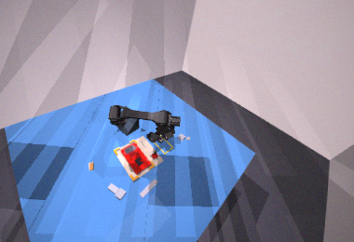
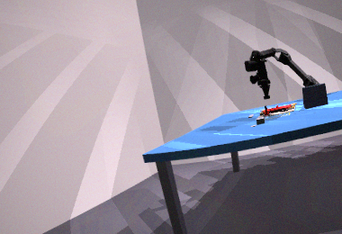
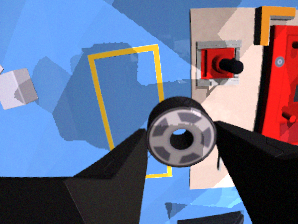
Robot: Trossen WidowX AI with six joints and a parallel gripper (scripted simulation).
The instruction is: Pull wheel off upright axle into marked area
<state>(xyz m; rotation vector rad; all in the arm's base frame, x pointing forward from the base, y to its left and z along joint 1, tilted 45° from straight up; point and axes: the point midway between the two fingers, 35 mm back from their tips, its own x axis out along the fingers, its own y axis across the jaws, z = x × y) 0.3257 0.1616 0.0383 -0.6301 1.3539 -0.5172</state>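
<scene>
My gripper (image 3: 179, 131) (image 2: 266, 97) is shut on the wheel, a black tyre with a grey spoked hub (image 3: 166, 152) and a hole in the middle. In the exterior view the fingertips are above the board's height. The upright axle (image 3: 233, 66) is black on a red base and stands bare on the pale board (image 3: 202, 165), up and right of the wheel in the wrist view. The marked area, a yellow outline (image 3: 101, 102) (image 1: 165, 154), lies left of the board. In the wrist view the wheel overlaps its right line. The wheel is too small to make out in the top and exterior views.
A red panel (image 3: 280, 100) with small fittings and orange corner pieces (image 3: 264, 27) sits on the board, right of the axle. A pale block (image 3: 19, 89) lies left of the marked area. Pale pieces (image 1: 148, 188) (image 1: 116, 191) and an orange block (image 1: 91, 166) lie farther around the board.
</scene>
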